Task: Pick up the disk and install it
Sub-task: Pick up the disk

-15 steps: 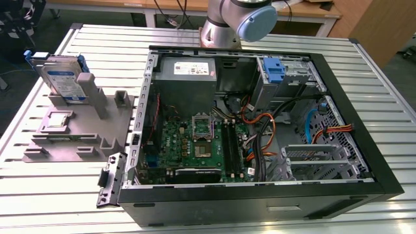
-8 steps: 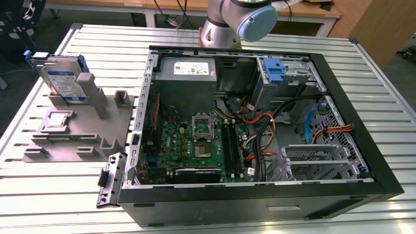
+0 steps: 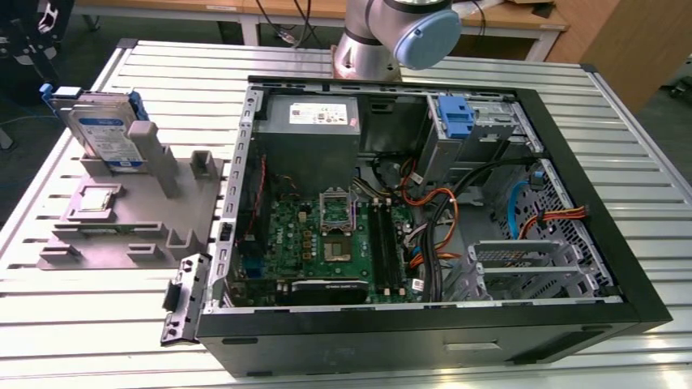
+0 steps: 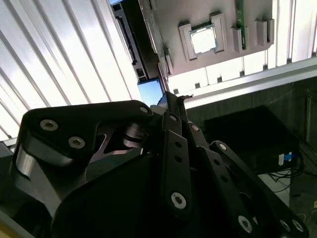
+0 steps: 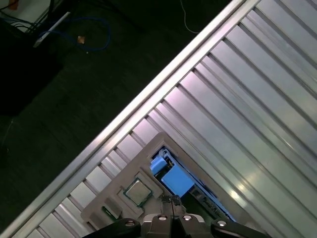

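Gripper (image 5: 172, 200): dark linkage type, the fingers drawn together to one tip with nothing between them; it hangs pointing downward, well clear of everything beneath. Directly under the tip in the first wrist view, disk (image 5: 171, 179): seen edge-on from above as a blue block, apart from the gripper and not yet grasped. Same item in the exterior view, disk (image 3: 103, 134): flat silver-grey body, white-and-blue label on the broad face, blue plastic rails along the edges, standing upright at the far corner of its holder on the exterior view's left. Holder, grey fixture (image 3: 130, 219): moulded block with slots and posts; the slot appears made to keep the drive on edge, so that its upper rim is offered to a grasp from above. Also on the fixture, processor chip (image 5: 137, 192): square, metal-topped, lying flat in a recess just beside the disk. Support, slatted aluminium table (image 3: 87, 324): carries the fixture and all else. Farther on, toward the exterior view's right, computer case (image 3: 638, 267): black, laid on its side with the panel off, probably so the interior faces upward for access. Contents: green motherboard (image 3: 324, 235), grey power supply (image 3: 313, 113), bare blue bracket (image 3: 459, 117), grey metal drive cage (image 3: 530, 267), loose orange and black cables. Beyond the case, arm base (image 3: 395, 32): grey with blue cap.
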